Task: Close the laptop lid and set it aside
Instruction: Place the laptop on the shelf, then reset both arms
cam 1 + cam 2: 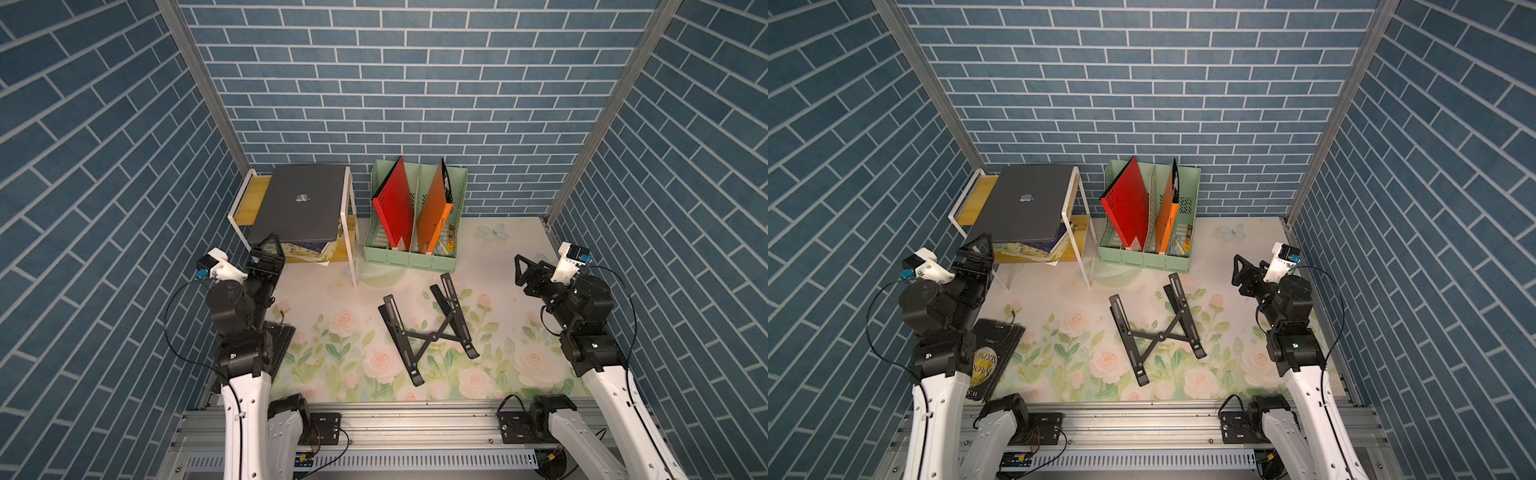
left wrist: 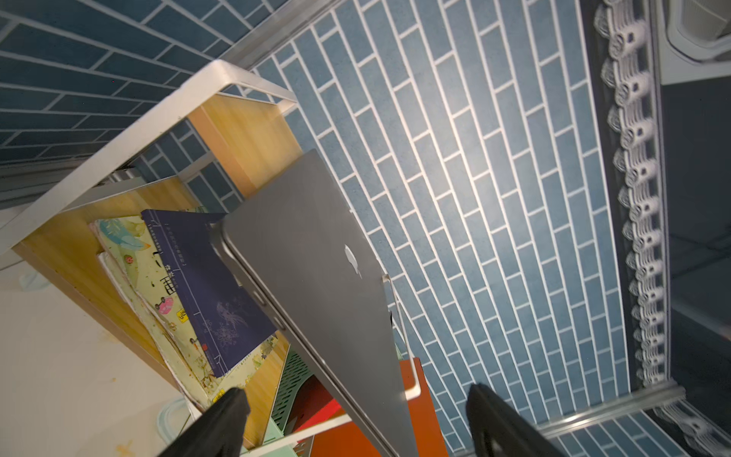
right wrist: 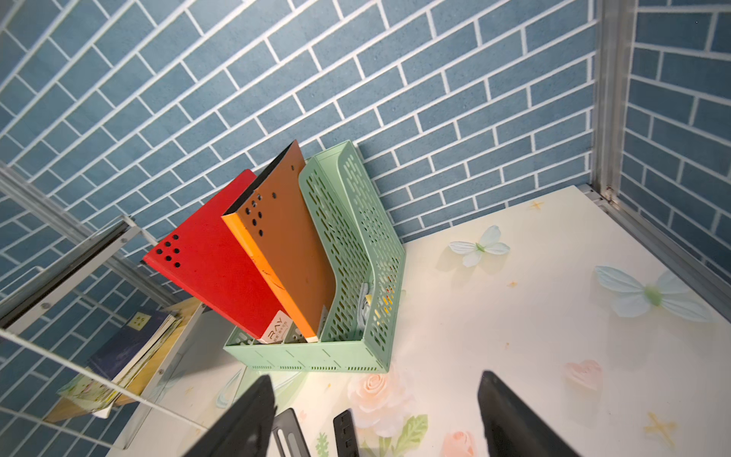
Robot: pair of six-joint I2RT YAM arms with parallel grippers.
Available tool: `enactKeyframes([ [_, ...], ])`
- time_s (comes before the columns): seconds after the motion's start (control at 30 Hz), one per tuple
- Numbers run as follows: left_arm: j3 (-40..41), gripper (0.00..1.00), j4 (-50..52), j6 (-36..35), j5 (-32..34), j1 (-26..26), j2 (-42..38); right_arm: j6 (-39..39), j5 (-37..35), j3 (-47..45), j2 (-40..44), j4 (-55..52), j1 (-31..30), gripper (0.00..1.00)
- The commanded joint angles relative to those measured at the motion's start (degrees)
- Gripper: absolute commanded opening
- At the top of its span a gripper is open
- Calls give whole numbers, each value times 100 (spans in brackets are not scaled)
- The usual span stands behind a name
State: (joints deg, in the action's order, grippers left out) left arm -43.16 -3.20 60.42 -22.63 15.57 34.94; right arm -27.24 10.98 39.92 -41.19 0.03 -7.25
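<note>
We are looking into a booth with blue brick walls and a floral table [image 1: 332, 299]. The left end effector [image 2: 356, 391] is hanging just off the near left corner of the laptop [image 1: 1017, 216]. Its fingers [image 2: 225, 415] are spreading wide on either side of that corner, and we are not seeing them clamp it. The left arm is reaching up and away from its base, with the wrist lifted to shelf height.

The laptop is lying on the top tier of a white-framed wooden shelf [image 1: 354, 249] at the back left. Its lid [image 1: 291, 183] is shut flat with the logo facing up, and its near edge is overhanging some books [image 2: 205, 285] on the tier below.

The right end effector [image 3: 375, 378] is gaping wide and holding nothing. Its arm is folding back along the right wall and pointing towards a green file rack [image 1: 409, 262]. A black folding stand [image 1: 428, 336] is lying mid-table, and a dark book [image 1: 994, 353] is lying beneath the left arm.
</note>
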Motion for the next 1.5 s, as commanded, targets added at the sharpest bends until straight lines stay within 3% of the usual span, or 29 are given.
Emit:
enactKeyframes([
  [0.0,419,91,-662,-428,-1381,24,-540,-103,867,-212,120,863,-22,81],
  [0.13,892,90,-964,-304,-2114,-52,-1083,-258,1400,-563,165,2002,-40,81],
  [0.27,1232,91,-1211,-540,-1795,-521,-1399,-52,1621,-705,73,2693,-168,81],
  [0.33,1290,91,-1142,-839,-1482,-1012,-1288,333,1522,-726,36,2734,-301,82],
  [0.43,1249,91,-791,-1678,-537,-2389,-895,1070,1199,-691,23,2457,-432,84],
  [0.53,1163,91,-606,-2811,942,-4369,-164,1843,731,-715,86,2085,-480,88],
  [0.6,1251,93,-901,-3787,1886,-5593,357,2090,-180,-913,281,1827,-478,99],
  [0.7,1825,99,-1836,-5031,3006,-6757,995,2168,-1322,-1685,715,2014,-317,100],
  [0.83,2637,100,-2940,-5322,4207,-6863,1227,1668,-1329,-2501,773,2293,417,100],
  [0.93,2832,100,-2875,-5428,5213,-6668,1066,1644,-1844,-2899,507,2576,795,100],
  [1.0,2824,100,-2486,-5335,5498,-6359,887,1516,-2318,-3180,198,3023,1084,100],
  [1.1,2873,100,-1866,-5135,5874,-6013,600,1446,-2257,-3545,-354,4167,1341,99],
  [1.33,3120,100,-1114,-4959,6398,-5580,-250,1662,-1989,-3496,-2310,5767,1331,100],
  [1.47,3303,100,-1257,-4956,6718,-5308,-446,1871,-1758,-3277,-3343,7023,1227,100],
])
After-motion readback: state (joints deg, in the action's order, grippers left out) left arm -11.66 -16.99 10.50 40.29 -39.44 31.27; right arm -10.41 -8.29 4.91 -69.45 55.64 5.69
